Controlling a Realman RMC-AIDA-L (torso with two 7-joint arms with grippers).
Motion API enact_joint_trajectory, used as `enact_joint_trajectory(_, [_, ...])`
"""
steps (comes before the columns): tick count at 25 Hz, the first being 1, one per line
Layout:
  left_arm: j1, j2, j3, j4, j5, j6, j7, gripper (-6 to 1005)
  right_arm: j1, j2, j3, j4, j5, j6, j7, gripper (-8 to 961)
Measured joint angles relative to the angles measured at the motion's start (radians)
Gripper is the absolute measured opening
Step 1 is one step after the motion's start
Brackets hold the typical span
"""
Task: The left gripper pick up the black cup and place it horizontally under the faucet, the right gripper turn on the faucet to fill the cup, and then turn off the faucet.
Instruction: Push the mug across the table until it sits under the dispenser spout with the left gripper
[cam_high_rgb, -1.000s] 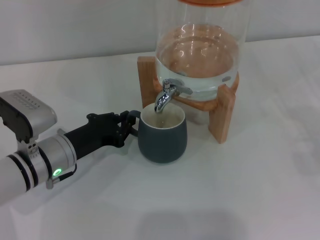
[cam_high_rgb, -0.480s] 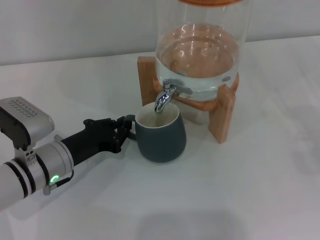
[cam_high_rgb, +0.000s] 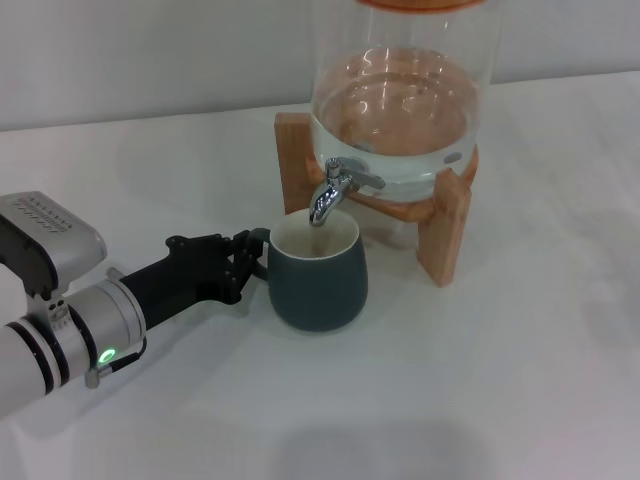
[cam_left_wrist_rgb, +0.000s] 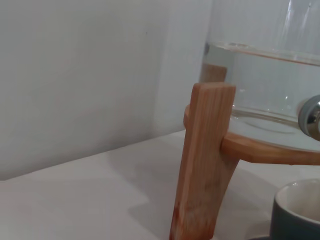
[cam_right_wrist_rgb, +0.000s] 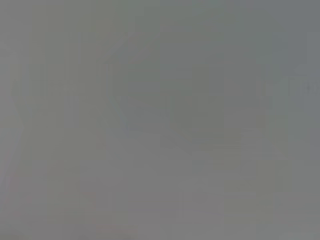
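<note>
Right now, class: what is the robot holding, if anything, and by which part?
The left gripper holds the black cup by its small handle, on the side facing the arm, with the cup standing under the faucet. The right gripper is not in view.

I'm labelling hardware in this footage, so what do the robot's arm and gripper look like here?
Only the left arm shows, in the head view. Its left gripper is a black jointed two-finger claw on a black neck. Behind it comes a silver-grey cylindrical wrist with black bands and a small green light. A grey box with a dotted top sits on the wrist. The right arm is out of view.
</note>
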Motion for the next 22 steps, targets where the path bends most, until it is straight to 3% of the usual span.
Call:
enact_joint_trajectory(11, [0.003,0.001,-0.001,0.005,-0.003,-0.008,-0.003,115,0.0,0.0,0.0,0.0,0.0,0.0,-0.001,808])
enact_joint_trajectory(13, [0.004,0.001,-0.001,0.005,-0.003,-0.008,-0.005,224,0.0,0.0,0.0,0.0,0.0,0.0,-0.001,808])
enact_joint_trajectory(22, [0.005,0.001,-0.001,0.007,-0.005,-0.008,-0.007,287,0.0,0.0,0.0,0.0,0.0,0.0,-0.001,808])
